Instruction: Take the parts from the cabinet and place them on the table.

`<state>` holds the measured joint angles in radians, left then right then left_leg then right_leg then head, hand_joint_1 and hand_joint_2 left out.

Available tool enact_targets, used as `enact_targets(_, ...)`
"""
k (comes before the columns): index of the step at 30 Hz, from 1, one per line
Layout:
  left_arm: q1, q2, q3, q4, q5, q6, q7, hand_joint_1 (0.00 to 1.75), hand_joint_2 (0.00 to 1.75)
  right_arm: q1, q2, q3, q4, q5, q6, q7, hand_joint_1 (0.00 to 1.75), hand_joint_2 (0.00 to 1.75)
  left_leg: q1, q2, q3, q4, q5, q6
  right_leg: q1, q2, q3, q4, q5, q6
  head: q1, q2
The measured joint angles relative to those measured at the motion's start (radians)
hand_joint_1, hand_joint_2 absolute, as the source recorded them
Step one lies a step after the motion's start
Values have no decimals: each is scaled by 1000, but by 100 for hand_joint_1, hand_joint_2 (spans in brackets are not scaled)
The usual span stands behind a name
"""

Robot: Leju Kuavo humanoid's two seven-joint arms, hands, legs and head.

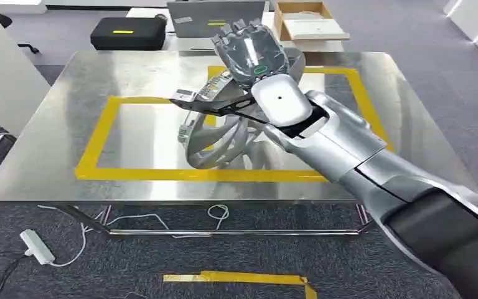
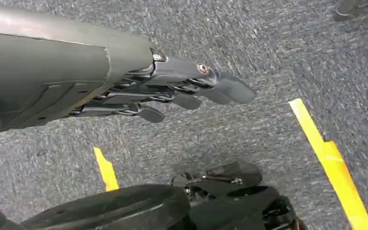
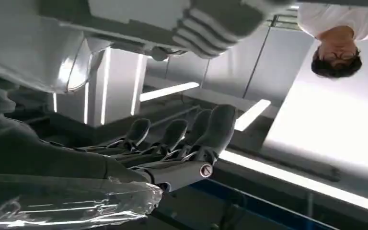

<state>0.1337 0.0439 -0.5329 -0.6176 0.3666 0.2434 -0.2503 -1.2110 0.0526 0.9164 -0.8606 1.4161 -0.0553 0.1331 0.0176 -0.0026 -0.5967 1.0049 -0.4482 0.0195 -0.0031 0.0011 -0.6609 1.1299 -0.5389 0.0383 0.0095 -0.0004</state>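
from my head, i see my right hand (image 1: 252, 53) raised over the steel table (image 1: 43, 162), palm turned up and back, at about one o'clock from the table's middle. under it hangs the part (image 1: 218, 140), a silvery ring-shaped piece with ribs, wrapped in clear plastic; it sits across the yellow tape frame (image 1: 99, 134), its low edge at or just above the tabletop, and i cannot tell whether it touches. whether my fingers grip it or it simply hooks on my wrist and palm i cannot tell. a black case (image 1: 127, 32) lies beyond the table at eleven o'clock.

at my left wrist, my left hand (image 2: 172, 93) hangs over grey carpet (image 2: 278, 57), fingers straight and slightly apart, holding nothing. yellow floor tape (image 2: 333, 165) runs nearby.

at my right wrist, my fingers (image 3: 220, 129) look partly curled, with crinkled clear plastic (image 3: 67, 206) against the heel of the hand. a person (image 3: 338, 38) stands past them.

as i judge it, this part is fetched and over the table; setting it down and letting go remain.
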Motion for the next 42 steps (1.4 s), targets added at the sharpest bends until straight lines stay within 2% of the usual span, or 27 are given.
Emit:
enact_targets(2,1,0,-3,0,10,1,-4,0,175,0,0,22,5,14,6,-10,80,175,-1,0,0,1,-1,2,0,0,-82,169,-62,4,0,0)
enact_targets(3,2,0,-5,0,13,1,-7,0,175,-1,0,29,6,14,10,-11,80,175,-2,0,1,1,-1,2,0,0,-100,201,-62,3,-2,0)
enact_targets(4,2,0,-5,0,17,1,-10,0,175,-3,0,36,6,14,15,-14,80,175,-2,0,3,1,-2,3,0,0,-95,183,-39,1,0,0)
enact_targets(5,1,0,-6,0,18,1,-14,0,175,-5,0,41,6,14,17,-16,80,175,-3,0,6,1,-4,3,0,0,-67,124,1,-2,-1,0)
enact_targets(7,1,-1,-8,0,19,1,-19,0,175,-13,0,52,6,14,19,-18,80,175,-5,-3,14,1,-9,0,1,-1,31,-77,96,-15,0,0)
enact_targets(9,1,-2,-10,0,20,1,-20,0,175,-19,0,62,6,14,20,-18,80,175,-10,-3,6,6,-10,-10,7,-2,63,-131,83,-21,-1,0)
enact_targets(12,1,-2,-13,0,20,1,-21,0,175,-26,0,75,6,13,19,-18,80,175,-7,-1,8,2,-8,-26,9,2,61,-129,84,-29,-2,0)
enact_targets(14,2,1,-15,-1,20,1,-26,0,175,-30,0,78,6,10,24,-16,80,175,-7,-1,-2,33,-39,-36,-2,-1,70,-141,91,-41,-5,0)
enact_targets(17,2,2,-21,-1,21,5,-34,0,175,-25,0,90,2,4,37,-16,80,175,-1,0,-103,256,-150,-48,-2,0,69,-140,89,-45,-8,0)
enact_targets(18,2,2,-22,-1,23,6,-37,0,175,-24,0,92,2,2,40,-14,80,175,0,0,-125,302,-159,-50,-2,1,69,-139,89,-44,-9,0)
enact_targets(19,2,3,-23,-1,24,7,-40,0,175,-23,0,94,-1,0,45,-13,80,175,1,0,-127,301,-144,-52,-2,1,70,-139,89,-44,-9,0)
enact_targets(20,2,4,-24,-1,29,7,-42,0,175,-23,0,96,-6,0,48,-9,80,175,3,0,-110,260,-107,-52,-2,3,70,-138,88,-43,-10,0)
enact_targets(22,2,6,-25,-1,34,7,-50,0,175,-24,-1,98,-18,-3,57,-3,80,175,7,0,-29,87,-9,-52,-5,5,71,-131,83,-36,-9,0)
enact_targets(23,2,6,-26,0,37,7,-52,0,175,-24,-1,98,-21,-6,60,0,80,175,7,-1,-3,34,-8,-52,-4,5,68,-127,80,-31,-8,0)
enact_targets(24,1,5,-27,0,40,7,-55,0,175,-26,-3,99,-23,-7,63,2,80,175,3,-3,4,12,-15,-47,4,8,60,-119,79,-26,-11,0)
enact_targets(28,2,5,-31,0,40,-3,-68,0,175,-26,-11,98,-30,-12,68,3,80,175,5,-2,-2,10,-8,-17,0,8,53,-125,79,-7,-9,0)
enact_targets(29,2,6,-32,0,41,-7,-72,0,175,-27,-15,98,-31,-14,68,3,0,175,5,-1,-1,10,-8,-12,-1,6,39,-103,61,-3,-5,0)
enact_targets(30,1,7,-32,0,41,-10,-75,0,175,-28,-19,98,-31,-14,69,3,0,175,4,-1,-2,10,-8,-5,-1,5,15,-46,27,1,-1,0)
enact_targets(32,1,8,-33,0,44,-33,-84,0,175,-23,-23,99,-31,-15,69,3,0,175,1,0,-2,10,-9,-1,-1,4,-68,130,-47,5,-2,0)
enact_targets(33,1,8,-34,0,46,-41,-87,0,175,-20,-24,100,-31,-15,69,3,0,175,0,0,-2,11,-9,-1,-1,4,-100,193,-63,5,-2,0)
enact_targets(34,1,9,-34,0,52,-45,-90,0,175,-17,-25,100,-31,-15,70,4,0,175,-2,0,-1,11,-9,0,0,4,-108,203,-54,3,-2,0)
enact_targets(35,0,9,-34,2,56,-48,-93,0,175,-16,-27,99,-31,-16,72,8,0,175,-3,-1,0,11,-10,0,0,4,-92,167,-22,-1,-1,0)
enact_targets(36,-1,8,-34,4,63,-48,-93,0,175,-18,-27,98,-31,-16,74,14,0,175,-5,-2,3,11,-10,1,1,4,-57,94,21,-8,-1,0)
enact_targets(37,-1,8,-34,6,69,-47,-93,0,0,-20,-27,98,-31,-15,78,20,0,175,-6,-2,6,11,-12,0,2,4,-11,-1,66,-14,-2,0)
enact_targets(38,-2,6,-34,9,71,-44,-93,0,0,-23,-27,97,-31,-13,83,27,0,175,-7,-2,8,11,-14,-1,5,4,34,-93,96,-23,-2,0)
enact_targets(39,-4,3,-34,13,72,-41,-92,0,0,-25,-27,98,-31,-11,89,33,0,175,-15,-2,4,14,-17,-6,9,3,59,-114,81,-26,-3,0)
enact_targets(42,-7,-3,-35,23,72,-27,-89,0,0,-26,-27,98,-31,-7,102,44,0,175,-8,0,5,9,-12,-22,12,6,55,-120,81,-29,-3,0)
